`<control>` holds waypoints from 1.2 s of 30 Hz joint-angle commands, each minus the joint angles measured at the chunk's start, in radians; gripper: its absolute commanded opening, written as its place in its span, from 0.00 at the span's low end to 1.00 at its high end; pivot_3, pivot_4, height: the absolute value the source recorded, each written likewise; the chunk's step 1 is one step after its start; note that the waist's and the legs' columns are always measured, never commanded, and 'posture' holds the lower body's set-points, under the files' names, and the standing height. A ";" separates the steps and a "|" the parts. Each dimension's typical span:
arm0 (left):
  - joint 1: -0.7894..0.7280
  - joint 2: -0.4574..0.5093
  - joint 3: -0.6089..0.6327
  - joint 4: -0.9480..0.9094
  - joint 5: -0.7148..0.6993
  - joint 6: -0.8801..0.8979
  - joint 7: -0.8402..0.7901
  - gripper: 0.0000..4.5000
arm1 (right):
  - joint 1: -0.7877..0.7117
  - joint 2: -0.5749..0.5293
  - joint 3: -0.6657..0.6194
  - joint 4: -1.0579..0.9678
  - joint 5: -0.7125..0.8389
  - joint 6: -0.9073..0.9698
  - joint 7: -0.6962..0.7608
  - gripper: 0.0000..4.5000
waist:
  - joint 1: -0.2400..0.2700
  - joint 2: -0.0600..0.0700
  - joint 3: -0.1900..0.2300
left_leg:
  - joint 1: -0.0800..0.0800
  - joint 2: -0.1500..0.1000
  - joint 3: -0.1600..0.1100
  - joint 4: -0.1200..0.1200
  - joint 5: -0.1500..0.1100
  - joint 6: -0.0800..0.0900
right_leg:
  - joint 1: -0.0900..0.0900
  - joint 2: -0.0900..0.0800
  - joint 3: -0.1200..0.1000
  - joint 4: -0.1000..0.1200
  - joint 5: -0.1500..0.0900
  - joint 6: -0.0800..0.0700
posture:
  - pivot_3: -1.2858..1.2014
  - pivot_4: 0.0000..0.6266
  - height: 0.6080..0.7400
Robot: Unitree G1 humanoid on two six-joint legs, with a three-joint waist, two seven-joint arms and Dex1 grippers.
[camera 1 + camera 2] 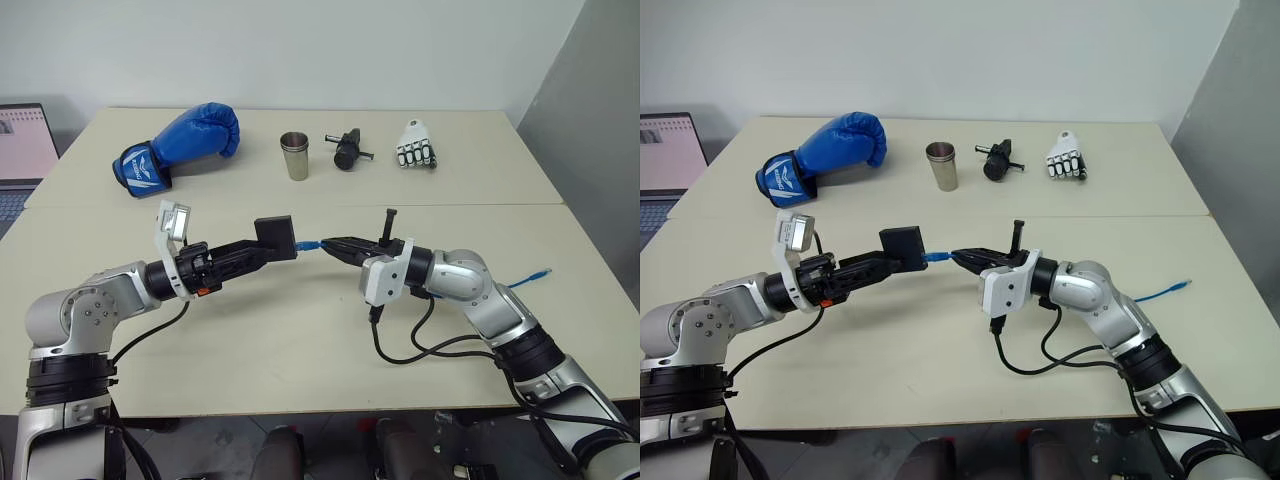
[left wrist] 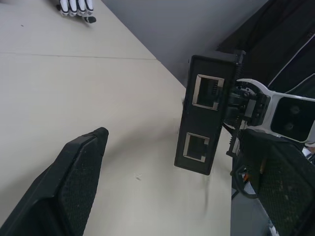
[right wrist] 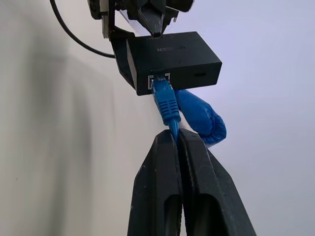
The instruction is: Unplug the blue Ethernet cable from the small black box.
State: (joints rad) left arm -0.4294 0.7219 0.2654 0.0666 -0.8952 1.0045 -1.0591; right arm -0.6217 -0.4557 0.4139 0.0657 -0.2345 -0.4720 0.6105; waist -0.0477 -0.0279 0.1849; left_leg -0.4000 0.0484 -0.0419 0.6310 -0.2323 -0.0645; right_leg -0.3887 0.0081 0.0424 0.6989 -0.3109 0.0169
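Evidently, the small matte black square box (image 1: pixel 275 235) is held up off the beige worktop (image 1: pixel 300 340) by the left end effector (image 1: pixel 262 250), its fingers spread wide around the casing, so that the port edge is turned toward the other arm. The thin bright-blue Ethernet cable (image 3: pixel 166 102) is still seated in that port, and the right end effector (image 3: pixel 173 137) is clenched on the cord just behind the plug's boot. Both are kept level and facing each other, which is judged to allow a straight pull apart. The cable's free end (image 1: pixel 540 272) lies on the worktop beside the right arm.
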 commanded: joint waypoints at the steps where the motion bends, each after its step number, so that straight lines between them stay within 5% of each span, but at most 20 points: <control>1: -0.028 0.003 0.006 -0.022 -0.024 0.013 -0.007 1.00 | -0.021 0.009 -0.035 -0.026 0.007 -0.022 -0.004 0.00 | 0.000 0.000 0.000 | 0.000 0.000 0.000 0.000 0.000 0.000 | 0.000 0.000 0.000 0.000 0.000 0.000 | 0.52 0.24 1.00; 17: -0.036 -0.014 -0.016 -0.036 -0.017 0.003 -0.009 0.24 | -0.021 0.022 -0.037 -0.023 0.001 -0.029 -0.008 0.00 | 0.004 0.000 0.000 | 0.000 0.000 0.000 0.000 0.000 0.000 | 0.000 0.000 0.000 0.000 0.000 0.000 | 0.52 0.24 1.00; 26: -0.048 -0.017 -0.031 -0.048 0.001 -0.015 -0.019 0.17 | 0.009 0.008 -0.030 -0.046 0.033 -0.019 0.069 0.00 | 0.007 0.000 0.000 | 0.000 0.000 0.000 0.000 0.000 -0.001 | 0.000 -0.001 0.000 0.000 0.000 0.000 | 0.52 0.24 1.00; 36: -0.061 0.003 -0.083 -0.044 0.041 -0.058 -0.077 0.17 | 0.046 -0.029 -0.055 -0.209 0.160 0.151 0.212 0.55 | 0.011 0.000 0.000 | 0.000 -0.001 0.000 0.000 0.000 -0.001 | 0.000 -0.001 0.000 0.000 0.000 0.000 | 0.52 0.24 1.00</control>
State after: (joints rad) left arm -0.4715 0.7074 0.1907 0.0458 -0.8581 0.9685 -1.1084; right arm -0.5755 -0.4781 0.3920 -0.0681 -0.1352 -0.3688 0.7959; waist -0.0366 -0.0279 0.1849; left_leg -0.4001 0.0478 -0.0422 0.6313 -0.2320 -0.0651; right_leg -0.3883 0.0073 0.0423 0.6988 -0.3109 0.0169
